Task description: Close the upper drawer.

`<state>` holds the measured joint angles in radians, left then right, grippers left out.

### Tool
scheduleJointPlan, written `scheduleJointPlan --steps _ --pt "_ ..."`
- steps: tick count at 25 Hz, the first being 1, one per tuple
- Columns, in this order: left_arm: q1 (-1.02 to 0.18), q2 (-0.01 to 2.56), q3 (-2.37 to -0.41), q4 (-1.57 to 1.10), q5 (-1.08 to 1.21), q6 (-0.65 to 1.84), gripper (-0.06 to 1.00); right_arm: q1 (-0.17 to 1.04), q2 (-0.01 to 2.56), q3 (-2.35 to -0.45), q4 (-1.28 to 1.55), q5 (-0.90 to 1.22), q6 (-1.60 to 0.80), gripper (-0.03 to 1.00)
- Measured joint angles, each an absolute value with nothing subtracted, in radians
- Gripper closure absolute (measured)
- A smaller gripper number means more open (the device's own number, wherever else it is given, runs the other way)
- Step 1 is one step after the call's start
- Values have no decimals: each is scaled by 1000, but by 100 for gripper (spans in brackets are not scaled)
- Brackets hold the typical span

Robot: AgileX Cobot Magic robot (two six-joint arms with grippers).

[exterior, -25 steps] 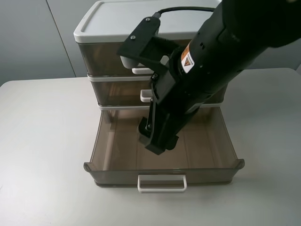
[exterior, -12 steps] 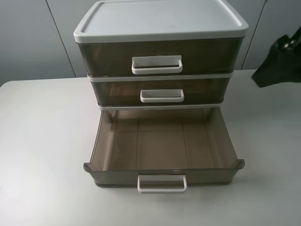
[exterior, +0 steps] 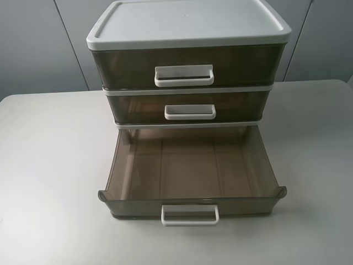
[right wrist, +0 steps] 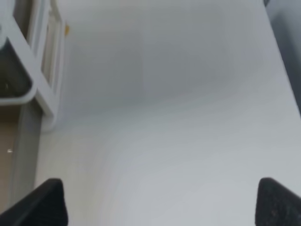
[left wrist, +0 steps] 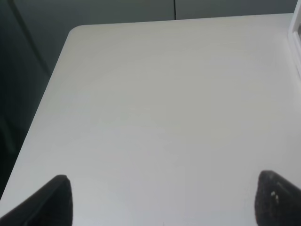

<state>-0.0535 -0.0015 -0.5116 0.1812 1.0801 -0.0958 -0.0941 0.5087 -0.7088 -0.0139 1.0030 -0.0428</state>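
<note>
glossy smoked-plastic upper drawer (exterior: pixel 185 65) shut, boxy

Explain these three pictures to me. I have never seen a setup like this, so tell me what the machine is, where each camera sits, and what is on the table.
This is a robot with two arms, each ending in a gripper. One picture comes from a camera mounted high above. It shows a white table bearing a three-drawer cabinet. The upper drawer and middle drawer are shut; the bottom drawer is pulled out and empty. The other two pictures come from cameras on the wrists. The dark tips are the left gripper and right gripper, both open, holding nothing, over bare table.
</note>
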Motion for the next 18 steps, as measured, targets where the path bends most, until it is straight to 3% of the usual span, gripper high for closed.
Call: scheduleJointPlan --steps 9,18 --pt "-53 -1 -512 181 1080 -96 20 -96 48 -573 -13 1046 -11 36" --pt "-53 -1 -512 181 1080 -96 20 -96 0 -512 -13 1087 14 36"
